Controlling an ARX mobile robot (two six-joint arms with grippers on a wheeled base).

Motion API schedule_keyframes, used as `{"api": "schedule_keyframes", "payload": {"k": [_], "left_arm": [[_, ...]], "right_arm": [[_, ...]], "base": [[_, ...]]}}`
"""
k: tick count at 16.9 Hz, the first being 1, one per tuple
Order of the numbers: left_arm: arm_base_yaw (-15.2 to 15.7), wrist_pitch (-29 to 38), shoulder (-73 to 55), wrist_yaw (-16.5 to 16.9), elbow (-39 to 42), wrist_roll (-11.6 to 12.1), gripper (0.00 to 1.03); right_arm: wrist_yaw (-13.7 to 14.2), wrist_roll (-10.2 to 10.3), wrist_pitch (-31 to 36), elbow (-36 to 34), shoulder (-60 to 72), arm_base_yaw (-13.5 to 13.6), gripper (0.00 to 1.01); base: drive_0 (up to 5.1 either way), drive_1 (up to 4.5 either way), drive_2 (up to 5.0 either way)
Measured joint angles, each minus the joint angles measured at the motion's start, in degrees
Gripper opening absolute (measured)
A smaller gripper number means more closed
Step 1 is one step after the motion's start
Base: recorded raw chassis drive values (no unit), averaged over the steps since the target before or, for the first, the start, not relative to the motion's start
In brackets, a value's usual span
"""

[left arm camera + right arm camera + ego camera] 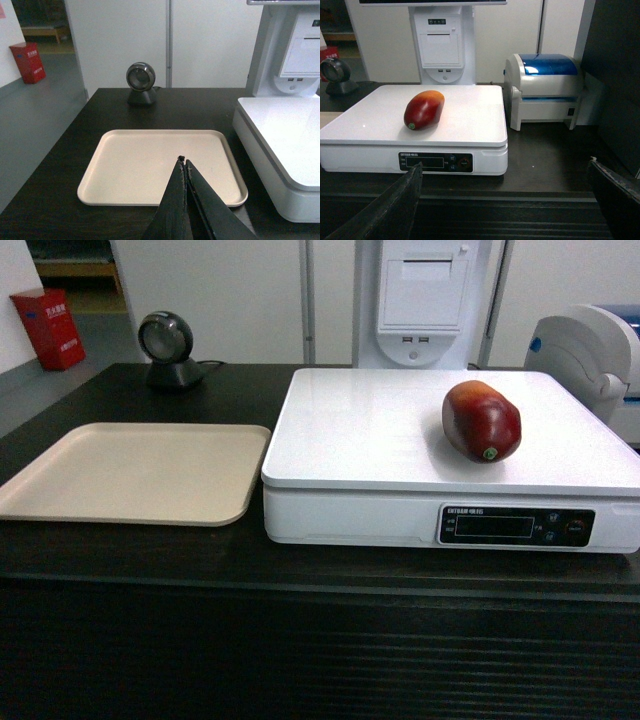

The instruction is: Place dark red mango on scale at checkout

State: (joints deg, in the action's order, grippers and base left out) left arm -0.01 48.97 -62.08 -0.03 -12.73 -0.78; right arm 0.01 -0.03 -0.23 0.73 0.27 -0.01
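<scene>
The dark red mango [482, 420] lies on the flat white top of the scale [380, 430], toward its right side, with a small green sticker at its near end. The right wrist view shows the mango [423, 109] left of centre on the scale [470, 110], yellow-orange at its far end. The scale stands on the dark checkout counter [200, 560] with its ribbed front. My right gripper [505, 167] is open, back from the counter's front edge, holding nothing. My left gripper [183, 161] is shut and empty, facing the beige tray [140, 165]. Neither gripper appears in the head view.
A beige tray [130, 472] lies left of the scale. A round black scanner [168, 348] stands at the counter's back left. A white and blue printer [545, 90] sits right of the scale, a white terminal stand [442, 45] behind it. A red box [48, 328] stands on the floor far left.
</scene>
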Motion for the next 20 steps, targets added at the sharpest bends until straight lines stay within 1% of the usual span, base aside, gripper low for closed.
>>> {"api": "schedule_keyframes", "payload": {"k": [4,9,10,12,16,20], "left_arm": [[0.00,-4.20,9.49,0.00,5.79,-0.02,0.02],[0.00,-9.38,17.94,0.00,8.90,0.00,0.02],[0.00,-6.34,18.32,0.00,10.97,0.00,0.02],[0.00,-11.54,22.18,0.00,12.20,0.00,0.02],[0.00,-16.87,29.81,0.00,12.20,0.00,0.02],[0.00,-24.81,38.10,0.00,12.20,0.00,0.02]], "right_arm": [[0.00,0.00,0.02,0.00,0.00,0.00,0.98],[0.00,0.00,0.02,0.00,0.00,0.00,0.98],[0.00,0.00,0.02,0.00,0.00,0.00,0.98],[0.02,0.00,0.00,0.00,0.00,0.00,0.98],[0.00,0.00,0.02,0.00,0.00,0.00,0.98],[0.00,0.00,0.02,0.00,0.00,0.00,0.98]], "base": [[0.0,0.00,0.0],[0.0,0.00,0.0],[0.0,0.00,0.0],[0.0,0.00,0.0],[0.0,0.00,0.0],[0.0,0.00,0.0]]}}
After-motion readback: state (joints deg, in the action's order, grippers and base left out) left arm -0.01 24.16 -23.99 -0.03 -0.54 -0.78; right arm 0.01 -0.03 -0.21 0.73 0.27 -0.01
